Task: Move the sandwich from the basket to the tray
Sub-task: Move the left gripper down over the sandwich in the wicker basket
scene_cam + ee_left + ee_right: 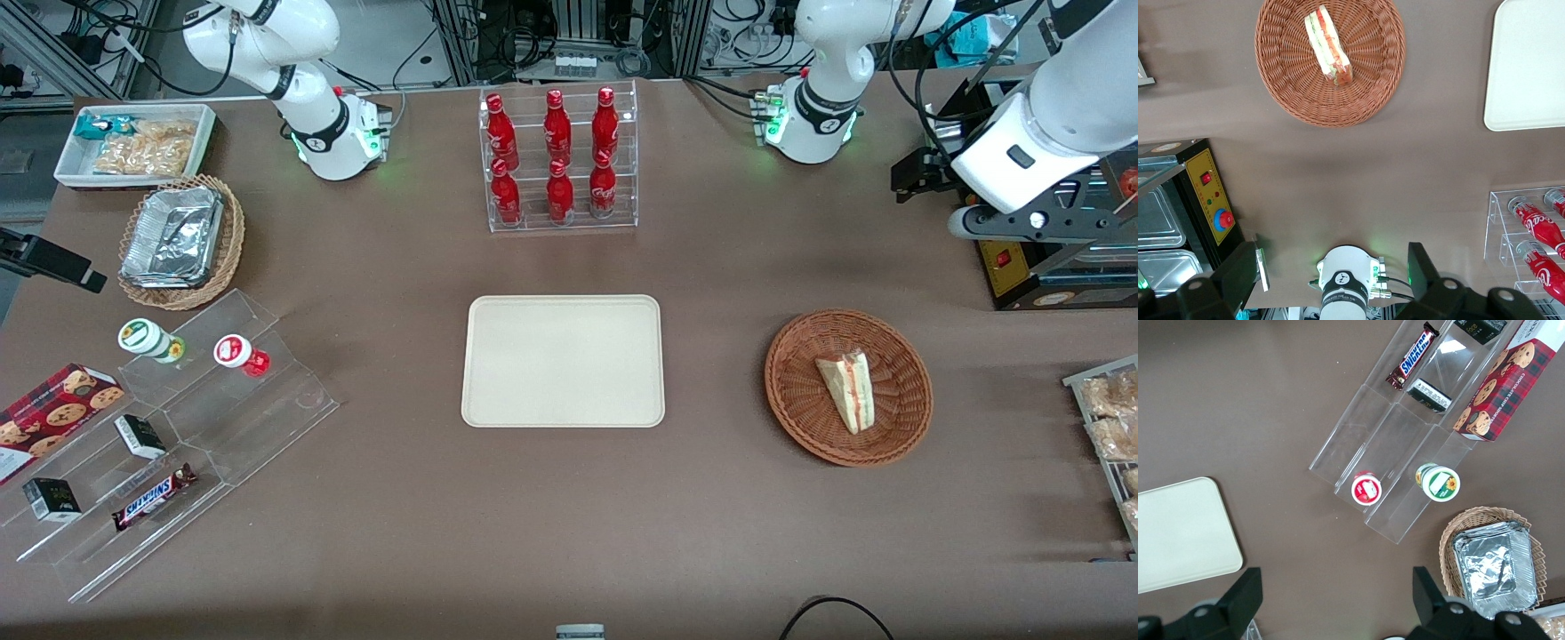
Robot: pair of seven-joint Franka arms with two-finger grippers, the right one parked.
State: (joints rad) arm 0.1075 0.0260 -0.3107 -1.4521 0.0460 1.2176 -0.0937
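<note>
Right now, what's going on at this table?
Nothing is held yet. The sandwich lies in the round wicker basket toward the working arm's end of the table. The beige tray at the table's middle has nothing on it. The left arm's gripper is open, raised well above the table, farther from the front camera than the basket.

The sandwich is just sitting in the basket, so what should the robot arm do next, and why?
Probably lower the open gripper toward the sandwich. It hangs high above the table with nothing in it, the sandwich lies in the basket, and the tray holds nothing.
</note>
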